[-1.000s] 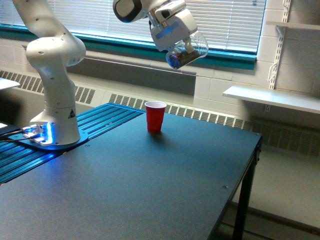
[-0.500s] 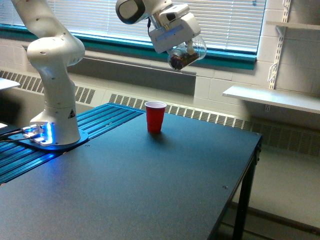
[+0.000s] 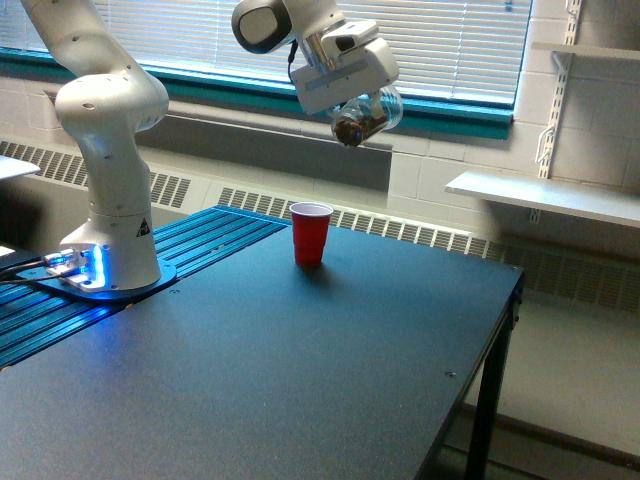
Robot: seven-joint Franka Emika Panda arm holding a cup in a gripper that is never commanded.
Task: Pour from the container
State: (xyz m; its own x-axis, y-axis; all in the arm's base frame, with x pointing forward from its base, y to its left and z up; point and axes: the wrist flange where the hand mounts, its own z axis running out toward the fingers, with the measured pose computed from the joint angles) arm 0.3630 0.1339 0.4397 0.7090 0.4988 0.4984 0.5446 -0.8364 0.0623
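Observation:
A small clear plastic cup, the container (image 3: 366, 115), hangs high above the table, tipped onto its side with dark contents showing at its lower end. My gripper (image 3: 358, 100) is shut on it, under the white hand of the arm. The container sits above and to the exterior view's right of a red cup (image 3: 311, 233), which stands upright and open-topped on the dark table (image 3: 300, 370). Nothing is visibly falling from the container.
The arm's white base (image 3: 108, 200) stands on a blue ribbed plate (image 3: 190, 250) at the exterior view's left. Behind are a window with blinds and a radiator. A white shelf (image 3: 540, 195) juts out at the right, and the table's right edge drops to the floor.
The gripper with the container has moved slightly to the exterior view's left, closer to above the red cup, and the container's tilt has shifted a little.

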